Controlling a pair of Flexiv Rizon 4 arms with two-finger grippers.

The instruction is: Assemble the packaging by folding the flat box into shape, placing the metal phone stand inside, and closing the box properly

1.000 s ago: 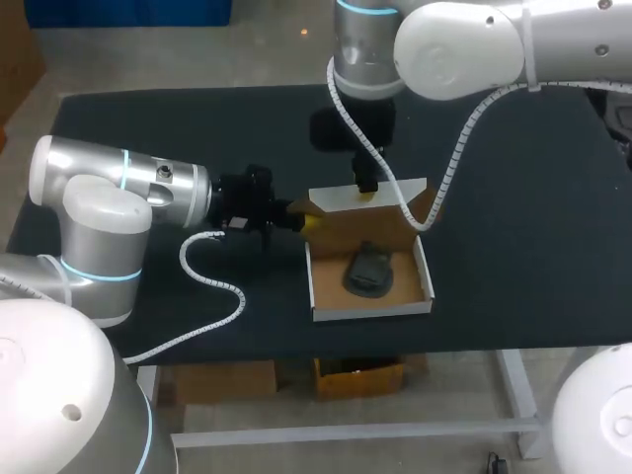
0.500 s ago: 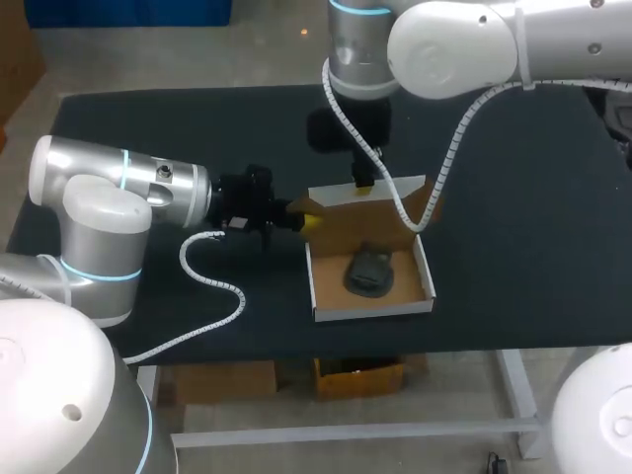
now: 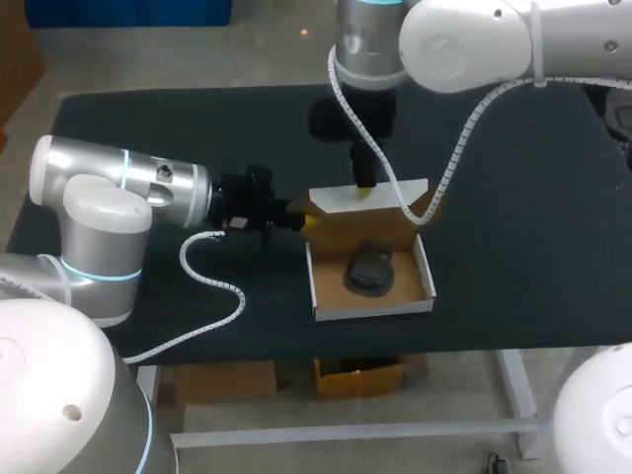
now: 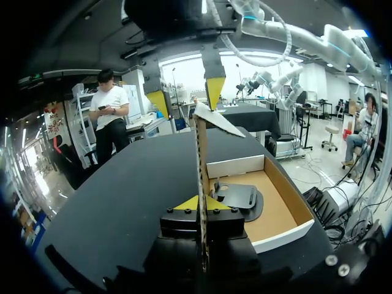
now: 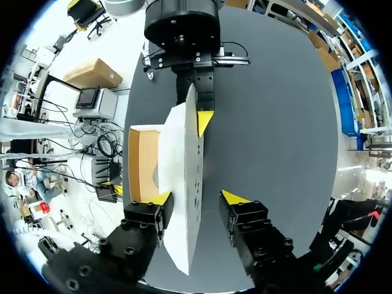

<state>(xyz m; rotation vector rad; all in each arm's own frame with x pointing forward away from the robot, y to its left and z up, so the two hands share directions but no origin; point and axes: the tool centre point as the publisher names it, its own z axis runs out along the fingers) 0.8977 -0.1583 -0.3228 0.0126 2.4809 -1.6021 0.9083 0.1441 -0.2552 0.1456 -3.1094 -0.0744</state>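
The box [image 3: 370,308] sits mid-surface with the phone stand [image 3: 370,269] inside and its lid [image 5: 184,177] upright. The cardboard looks light and bendy, so it is probably best gripped near its edges. The left end effector [image 4: 197,203] pinches the lid's side edge. The right end effector [image 5: 197,197] straddles the lid, released.

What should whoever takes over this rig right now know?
Left gripper: shut on the lid at its side edge, holding it upright.
Right gripper: open, straddling the lid's top edge, one finger against it.
Box: folded into shape, phone stand lying inside.
Done: folding, loading.
Left: lower the lid and tuck it shut.
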